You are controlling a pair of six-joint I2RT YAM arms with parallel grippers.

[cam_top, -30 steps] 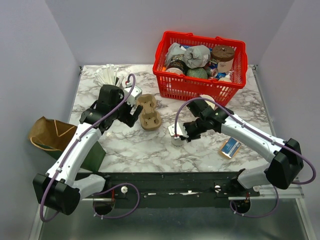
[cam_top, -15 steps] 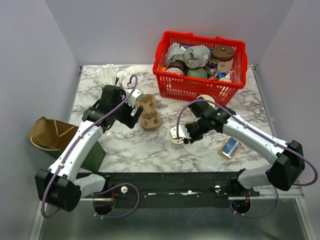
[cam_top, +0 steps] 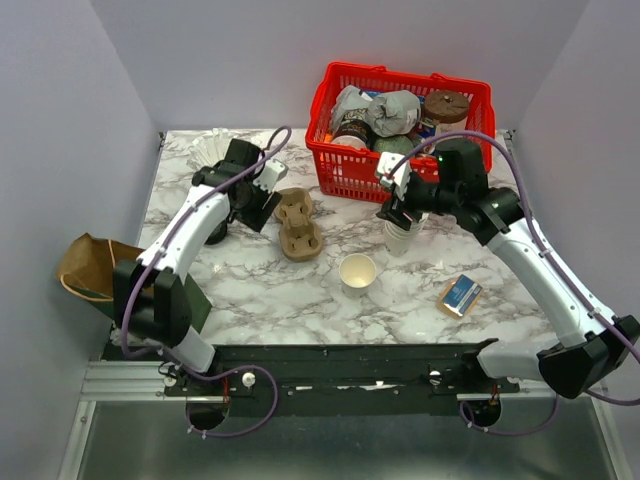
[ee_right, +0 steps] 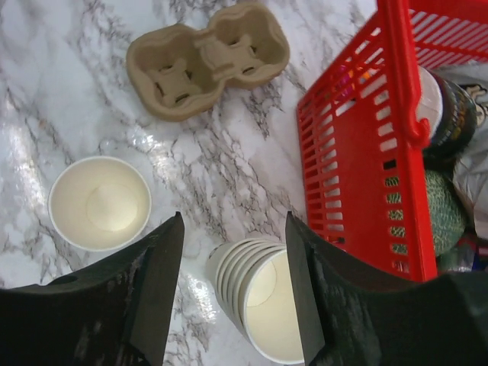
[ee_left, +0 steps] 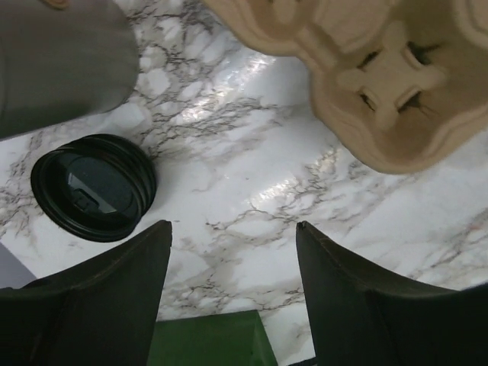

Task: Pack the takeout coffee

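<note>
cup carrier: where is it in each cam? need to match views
Top external: cup carrier, left of centre.
Left wrist: upper right, cut off by the frame edge.
Right wrist: top, left of centre.
Shared landmark: the marble tabletop under it.

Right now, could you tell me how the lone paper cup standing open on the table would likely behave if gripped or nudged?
The paper cup looks empty and lidless, so it is probably very light and may slide or tip at a slight nudge on the glossy table. Its thin open rim would likely squash under a firm pinch.
</note>
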